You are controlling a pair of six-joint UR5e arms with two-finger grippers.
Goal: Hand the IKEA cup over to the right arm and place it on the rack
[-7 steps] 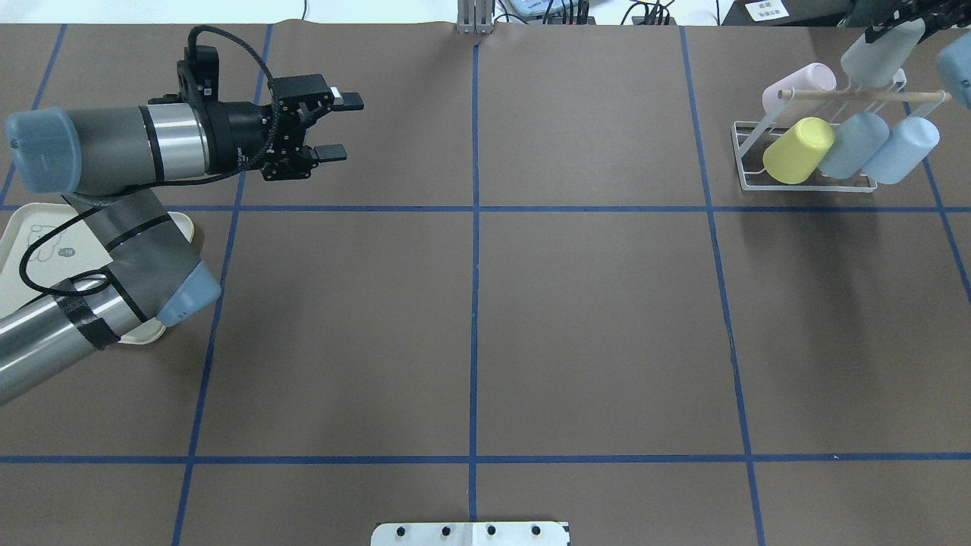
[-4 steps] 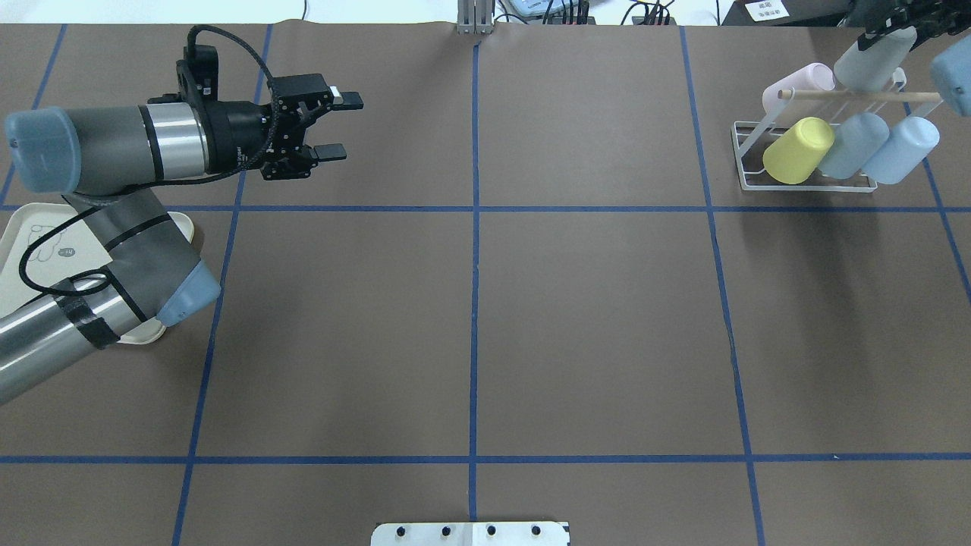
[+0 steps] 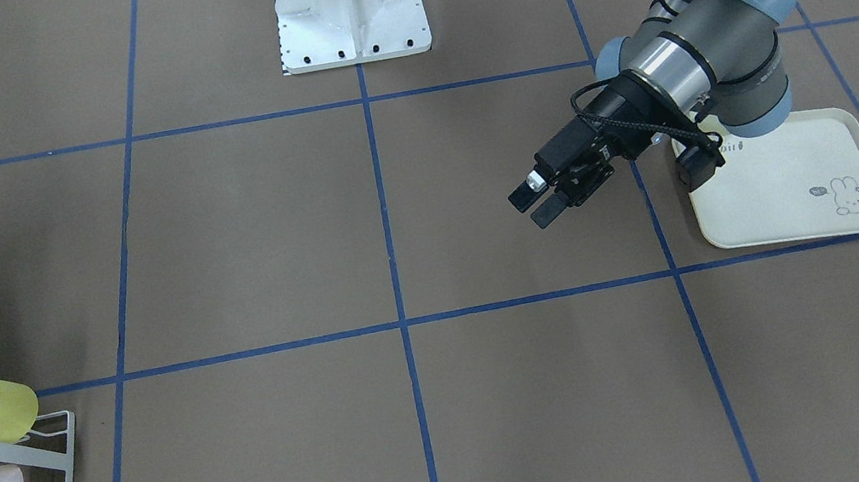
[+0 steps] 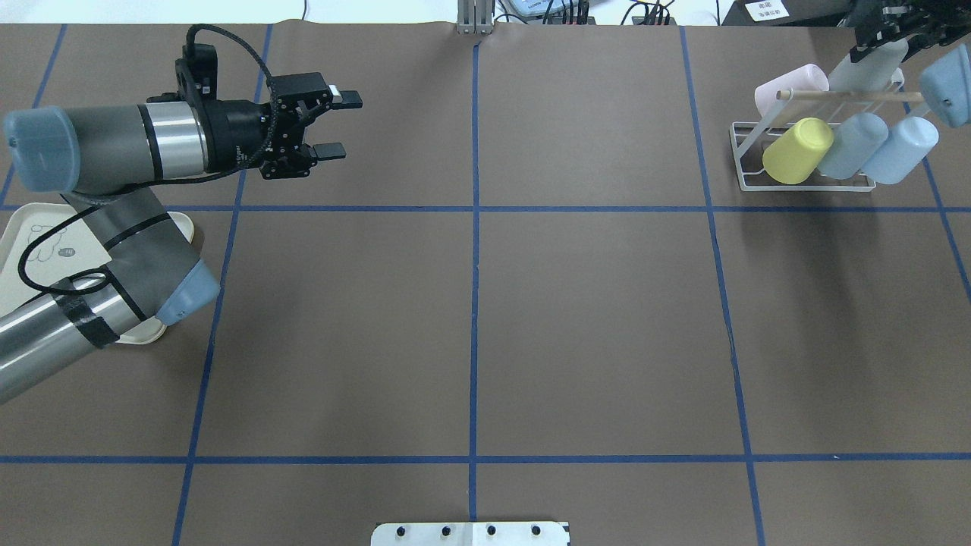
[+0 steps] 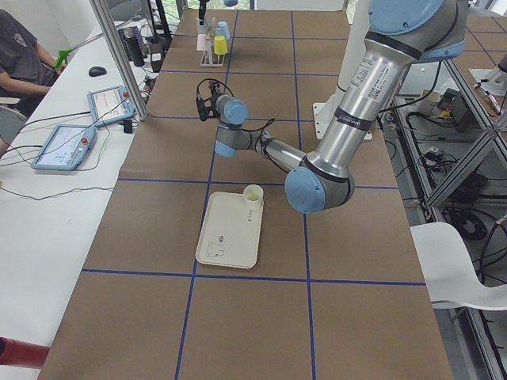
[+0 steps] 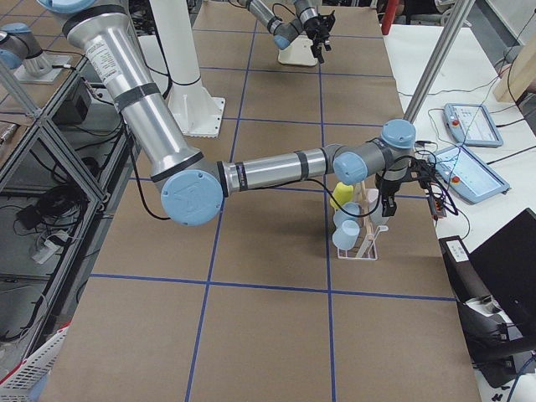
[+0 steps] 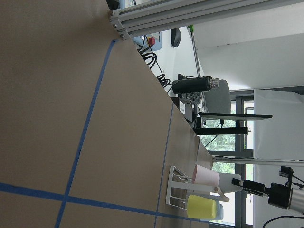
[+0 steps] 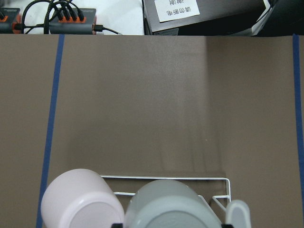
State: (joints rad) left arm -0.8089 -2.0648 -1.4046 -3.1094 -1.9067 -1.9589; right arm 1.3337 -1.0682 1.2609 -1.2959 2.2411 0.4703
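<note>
My right gripper point(image 4: 878, 36) is shut on a pale grey cup point(image 4: 865, 68) and holds it tilted over the back row of the white wire rack point(image 4: 740, 163), next to a pink cup point(image 4: 789, 82) and just behind the wooden dowel point(image 4: 850, 96). In the right wrist view the grey cup point(image 8: 166, 204) fills the bottom, with the pink cup point(image 8: 80, 202) beside it and the rack wire point(image 8: 166, 178) behind. The front row holds a yellow cup point(image 4: 796, 150) and two blue cups point(image 4: 853, 144). My left gripper point(image 4: 337, 125) is open and empty, far to the left.
A cream rabbit-print tray point(image 3: 792, 192) lies under my left arm, with a pale cup point(image 5: 253, 195) standing on it. The robot base point(image 3: 349, 4) is at the near middle edge. Cables and control boxes point(image 4: 576, 11) lie beyond the table's far edge.
My right gripper has carried the grey cup to the left and lower, closer to the pink cup and the dowel. The left arm has not moved.
</note>
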